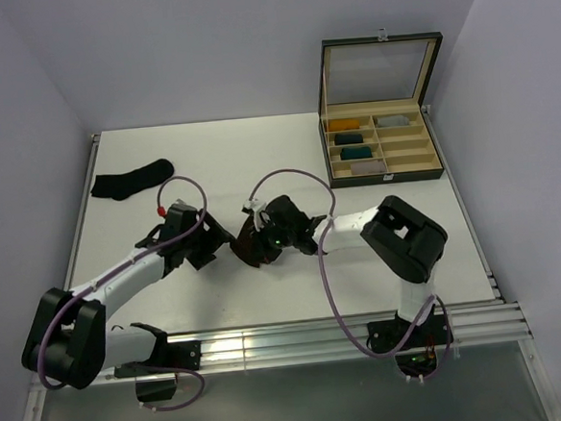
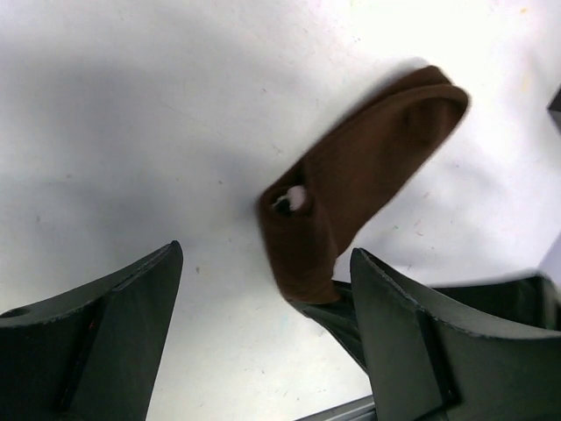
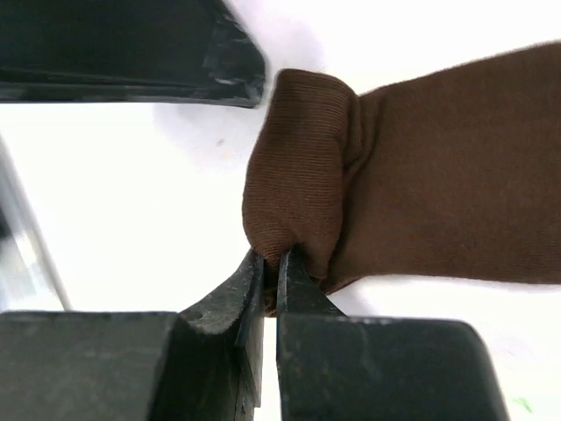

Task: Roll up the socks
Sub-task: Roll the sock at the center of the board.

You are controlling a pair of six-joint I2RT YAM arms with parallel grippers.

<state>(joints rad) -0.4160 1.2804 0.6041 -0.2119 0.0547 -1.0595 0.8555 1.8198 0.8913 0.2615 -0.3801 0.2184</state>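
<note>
With the right gripper (image 3: 273, 263) clamped on the folded end of the brown sock (image 3: 421, 175) — lying mid-table, well to the near-left of the compartment box (image 1: 389, 177) — and the left gripper (image 2: 265, 259) spread wide just beside it, I'd turn that fold over slowly under even tension.

On the top camera I can barely see the brown sock (image 1: 247, 246) at mid-frame; the right gripper (image 1: 261, 239) covers most of it, and I can't make out its fingertips there. On the right wrist camera the sock runs off the right edge, its pinched fold plain to see between the fingers (image 3: 232, 294). On the left wrist camera a pale spot on the sock is too blurred to identify. The bundles (image 1: 354, 153) in the box (image 1: 386, 176), upper right, are small but can be told apart by colour.
</note>
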